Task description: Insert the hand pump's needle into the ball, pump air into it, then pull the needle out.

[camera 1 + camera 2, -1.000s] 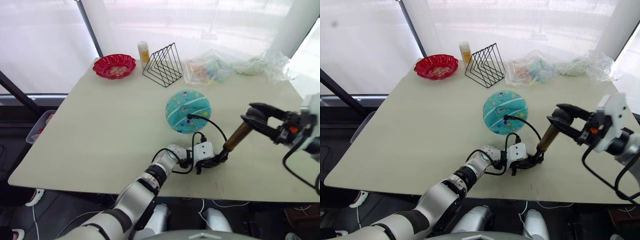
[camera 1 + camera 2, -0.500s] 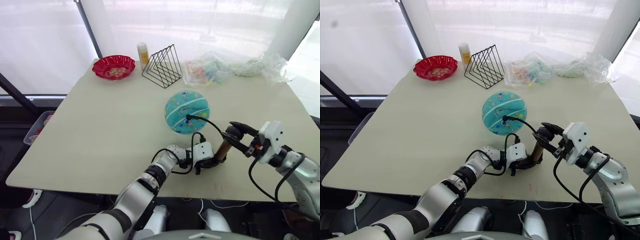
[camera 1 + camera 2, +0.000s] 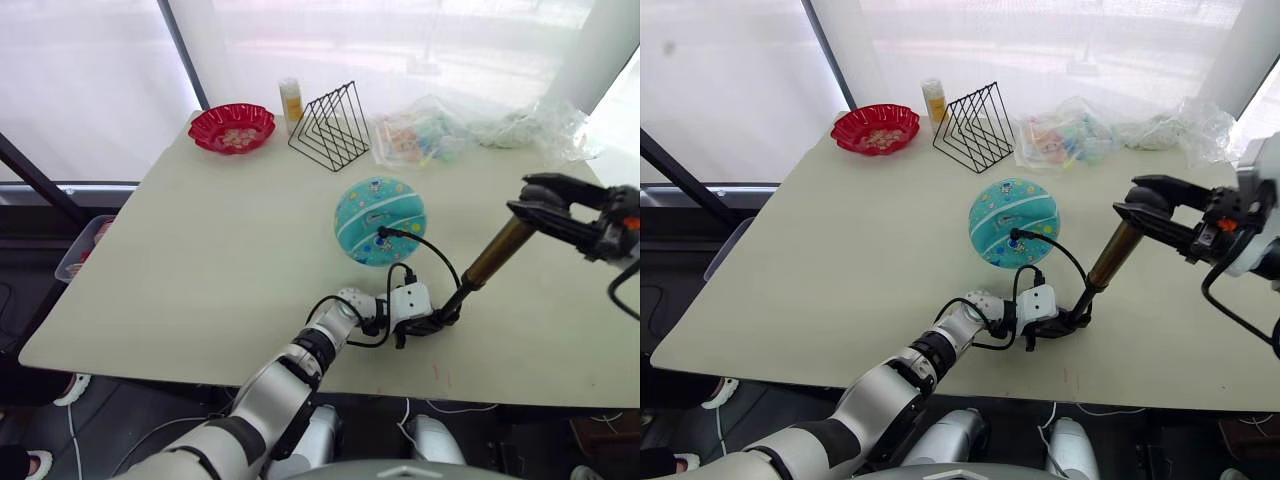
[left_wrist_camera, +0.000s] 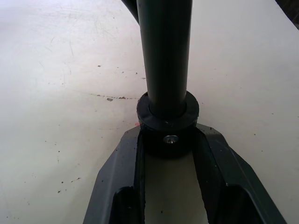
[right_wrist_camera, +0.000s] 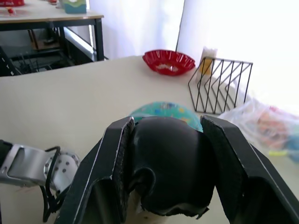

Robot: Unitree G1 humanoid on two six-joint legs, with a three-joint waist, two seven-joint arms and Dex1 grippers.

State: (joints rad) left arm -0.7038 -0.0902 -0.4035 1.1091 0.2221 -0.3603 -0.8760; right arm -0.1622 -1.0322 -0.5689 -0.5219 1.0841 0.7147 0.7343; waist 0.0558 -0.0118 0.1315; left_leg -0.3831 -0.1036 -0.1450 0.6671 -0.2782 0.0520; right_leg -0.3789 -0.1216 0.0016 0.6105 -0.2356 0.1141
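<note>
The teal-blue ball [image 3: 380,220] rests round on the table's middle. The pump's black hose [image 3: 430,250] arcs from the ball's near side to the pump's foot; the needle is hidden where the hose tip meets the ball. The hand pump [image 3: 492,257] stands tilted, its bronze barrel drawn out long. My left gripper [image 3: 440,320] is shut on its black bottom cap [image 4: 168,123], low on the table. My right gripper [image 3: 532,205] is shut on the black handle [image 5: 166,163] at the top, to the right of the ball.
A red scalloped bowl [image 3: 231,127], a yellow bottle [image 3: 291,100] and a black wire rack [image 3: 330,128] line the far edge. Crumpled plastic bags [image 3: 480,128] lie at the far right. The table's front edge [image 3: 300,378] runs just to the near side of my left gripper.
Half a second ago my right gripper had pushed the handle down close to the pump's foot; now it has risen up and to the right, drawing the pump long again. My left gripper held still.
</note>
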